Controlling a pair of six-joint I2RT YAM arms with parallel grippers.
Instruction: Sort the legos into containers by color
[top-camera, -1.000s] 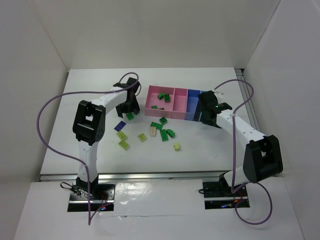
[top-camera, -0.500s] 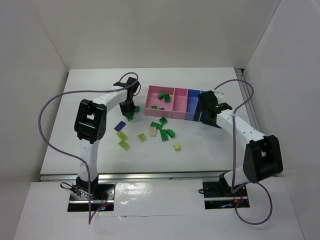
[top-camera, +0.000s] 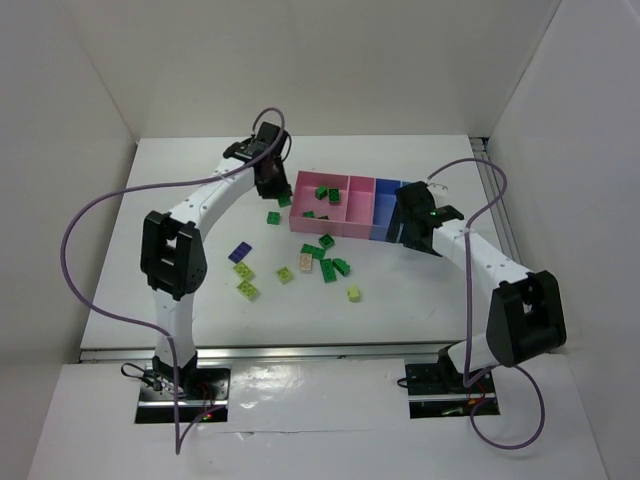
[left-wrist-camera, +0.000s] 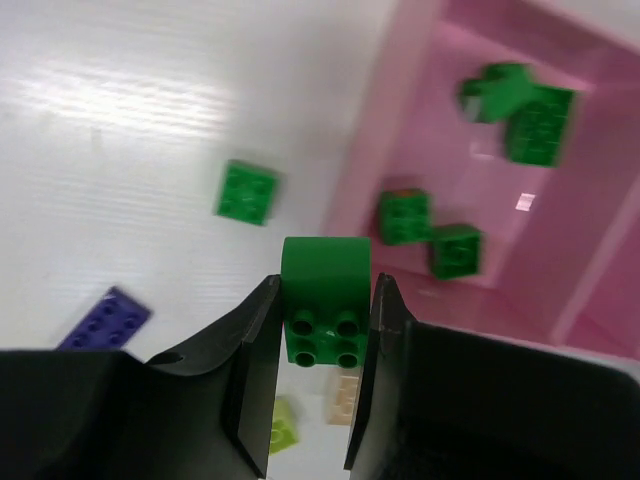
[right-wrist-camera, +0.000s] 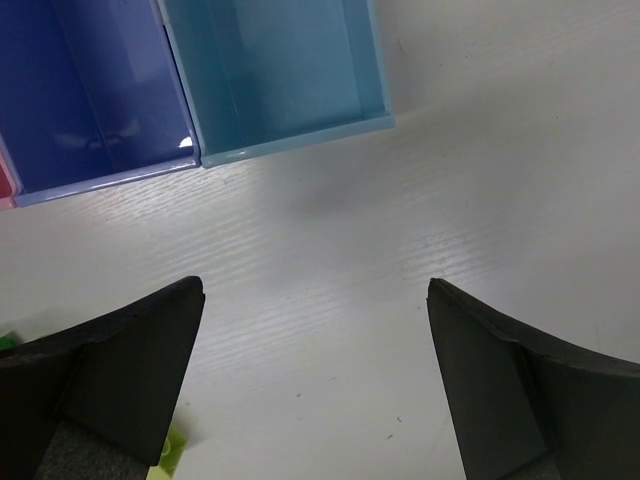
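The legos (top-camera: 328, 270) are lying mostly loose on the white table (top-camera: 180, 180), scattered from 6 to 7 o'clock of the containers (top-camera: 360, 228) in the top view. Several dark green ones are sitting inside the large pink bin (left-wrist-camera: 372, 150). The left gripper (left-wrist-camera: 322, 335) is clenching one dark green brick (left-wrist-camera: 324, 285) between its black fingers (left-wrist-camera: 255, 350), studs facing the wrist camera, up by the bin's 9 o'clock wall. Beneath it, a lone green brick (left-wrist-camera: 245, 192) is resting on the table just outside that wall. A purple brick (left-wrist-camera: 105, 320) is lying farther toward 7 o'clock, and a beige brick (left-wrist-camera: 345, 400) is peeking out below the jaws. The right gripper (right-wrist-camera: 315, 370) is hanging released, jaws spread wide, over the table at 6 o'clock of the blue bin (right-wrist-camera: 110, 178) and light blue bin (right-wrist-camera: 300, 140). Purple cables (top-camera: 66, 250) are looping off both arms. Plain white walls (top-camera: 330, 70) are closing in the table on three sides.
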